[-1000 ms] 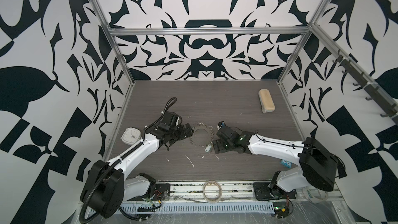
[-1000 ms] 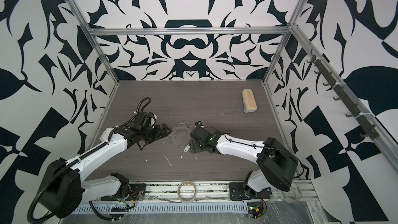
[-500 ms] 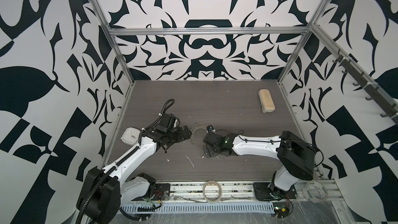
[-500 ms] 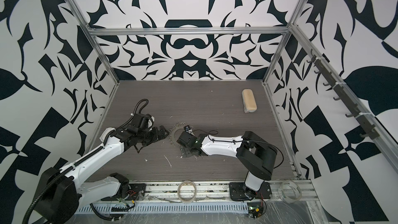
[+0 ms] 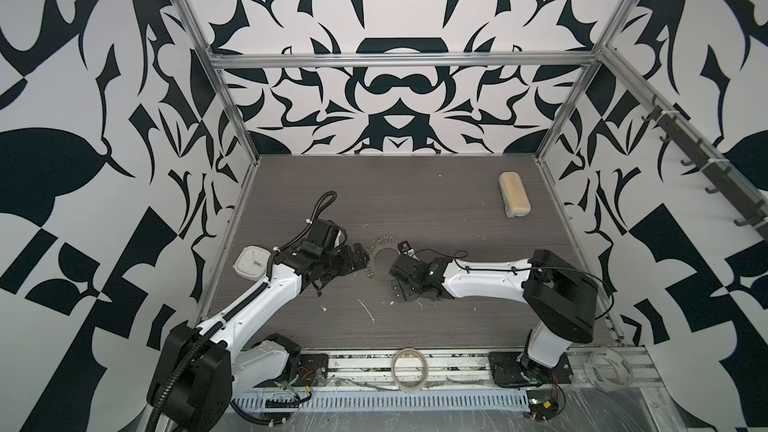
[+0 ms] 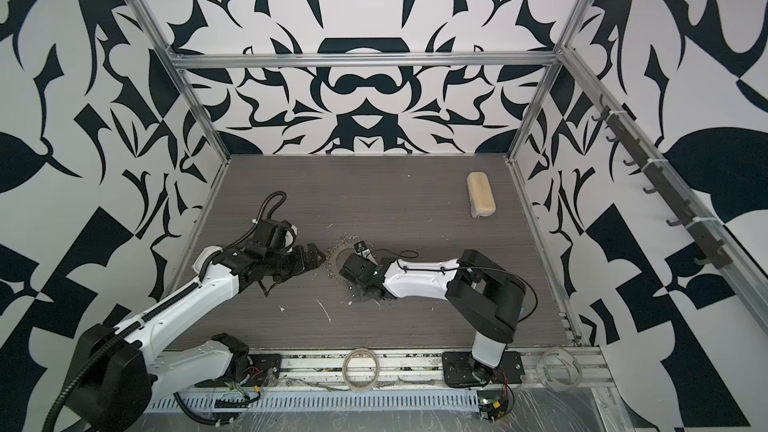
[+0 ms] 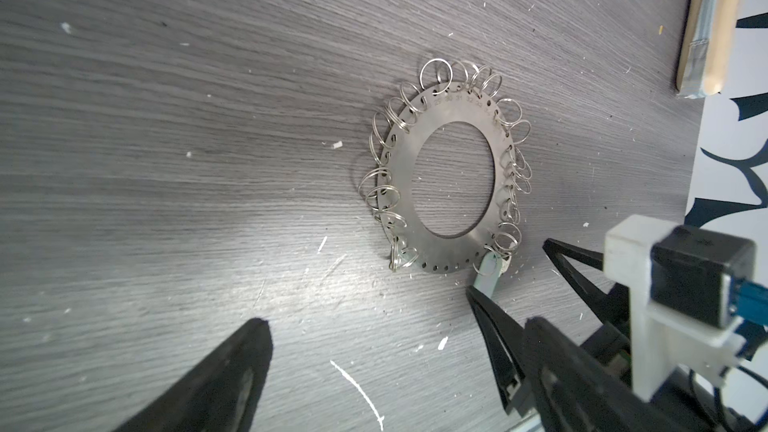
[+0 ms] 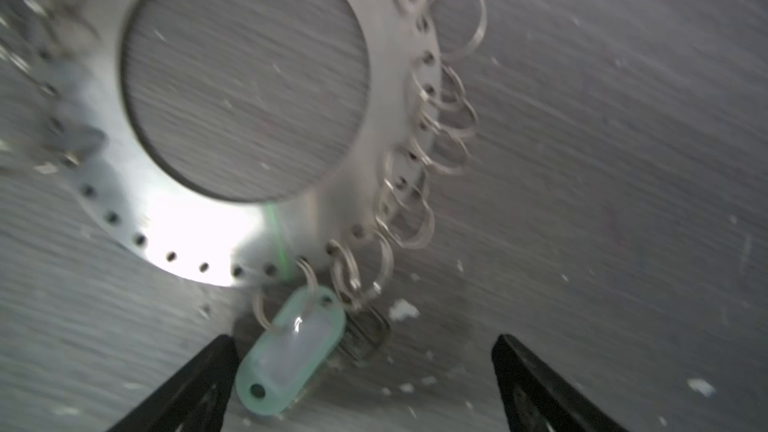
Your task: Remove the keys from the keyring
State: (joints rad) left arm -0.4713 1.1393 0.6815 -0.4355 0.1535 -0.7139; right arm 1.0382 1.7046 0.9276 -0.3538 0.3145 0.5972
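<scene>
On the rail in front of the worktop's (image 5: pixel 436 201) near edge lie a translucent tape roll (image 5: pixel 409 374) and a clear plastic ring (image 5: pixel 609 372), neither part of the job, and a few white scraps (image 5: pixel 368 311) dot the near half. About the middle of the worktop the keyring (image 7: pixel 453 249) lies flat, its rim fringed with wire loops. The keys (image 8: pixel 293 349), a silver key under a pale oval tag, hang from a loop on the side facing the right arm and rest just outside the rim. The right gripper (image 8: pixel 365 384) sits low with its fingers (image 8: pixel 195 388) apart on either side of the tag, apparently lined up to pinch it and draw it away. The left gripper (image 5: pixel 362 256) hovers at the ring's opposite side, fingers apart and holding nothing, probably placed to pin the disc so it does not slide under the pull. Level with it, by the left edge, sits a white clock (image 5: pixel 251 261); farthest, a tan block (image 5: pixel 514 200) lies near the far right corner
</scene>
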